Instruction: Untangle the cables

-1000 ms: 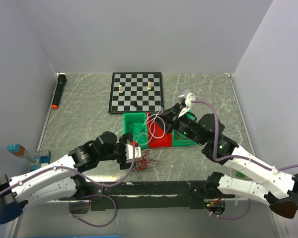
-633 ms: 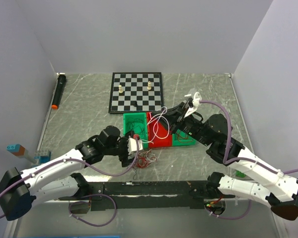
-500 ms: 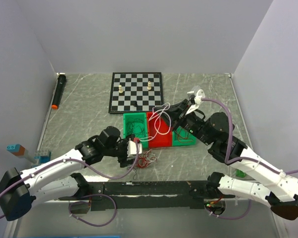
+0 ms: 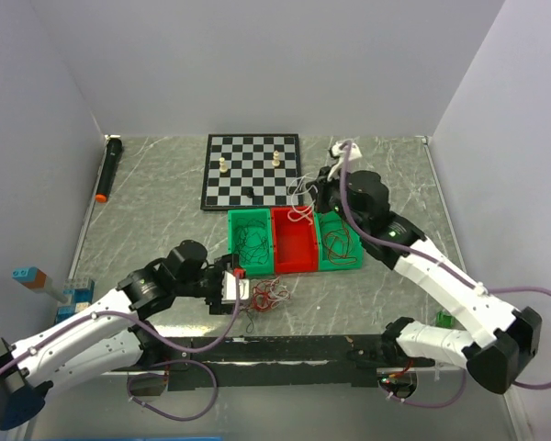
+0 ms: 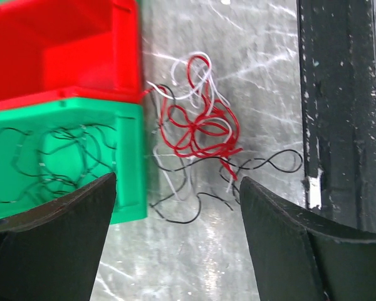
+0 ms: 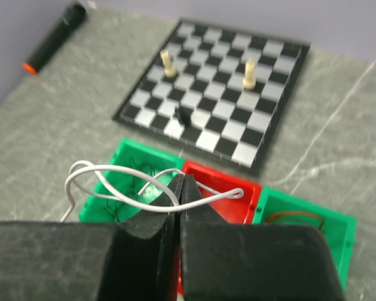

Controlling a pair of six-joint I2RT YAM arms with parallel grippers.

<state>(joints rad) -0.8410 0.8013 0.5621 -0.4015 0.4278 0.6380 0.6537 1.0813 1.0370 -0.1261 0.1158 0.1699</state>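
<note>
Top external view: within the last second the right fingers had moved down and away from the red bin and swung back toward the near right corner of the chessboard. They were pinched fully together on a single white cable. That strand had earlier draped down across the red bin toward the heap. It now hung as a short bunch of loops just under the wrist, apparently clear of the rest.

The left arm had eased back a little toward its base. The left fingers stood wide apart, slightly narrower than before, and held nothing. They hovered over the remaining cables, a knot of red, white and black strands lying on the tabletop just in front of the bins, where the red bin met the left green bin.

Black strands already lay in the left green bin, and red loops lay in the right green bin.

By my reading, one white strand had just come free. The likely next steps were dropping it somewhere and picking another strand out of the knot, where the red loops looked tightly wound with the white.
</note>
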